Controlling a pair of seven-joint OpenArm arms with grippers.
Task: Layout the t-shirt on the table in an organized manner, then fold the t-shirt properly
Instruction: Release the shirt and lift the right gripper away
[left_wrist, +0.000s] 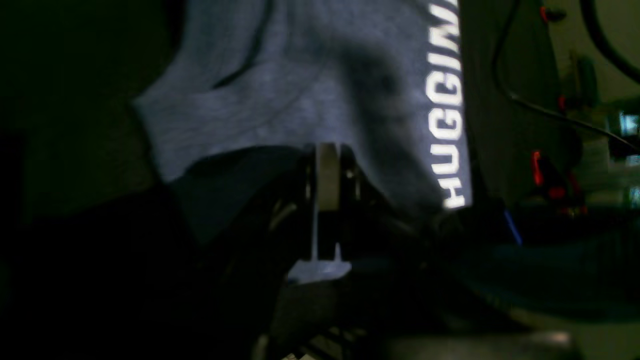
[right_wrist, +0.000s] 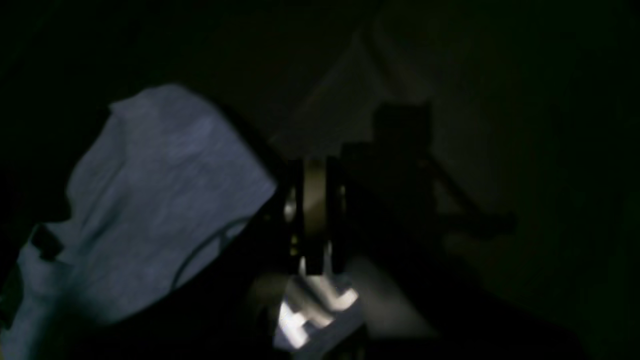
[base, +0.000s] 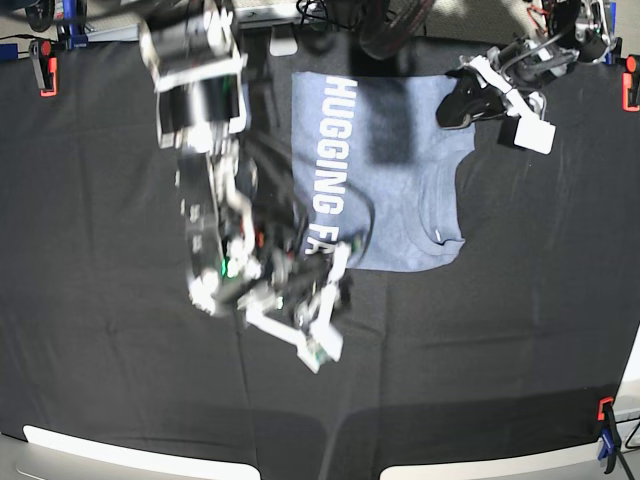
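The light blue-grey t-shirt (base: 400, 160) lies on the table (base: 520, 340) at the back middle, with white lettering (base: 325, 170) running down its left edge. My left gripper (base: 452, 108) is at the shirt's right upper edge. In the left wrist view its jaws (left_wrist: 327, 150) are shut, with the shirt cloth (left_wrist: 280, 90) lying beyond them. My right gripper (base: 340, 262), blurred, is at the shirt's near left corner. In the right wrist view it (right_wrist: 315, 170) is shut on cloth, with the shirt (right_wrist: 160, 200) bunched to its left and lettering (right_wrist: 310, 310) showing under the fingers.
Orange clamps (base: 45, 70) (base: 630, 85) hold the black cloth at the back corners, and another clamp (base: 605, 440) sits at the front right. Cables and gear (base: 390, 25) crowd the back edge. Bare black cloth spreads in front of the shirt.
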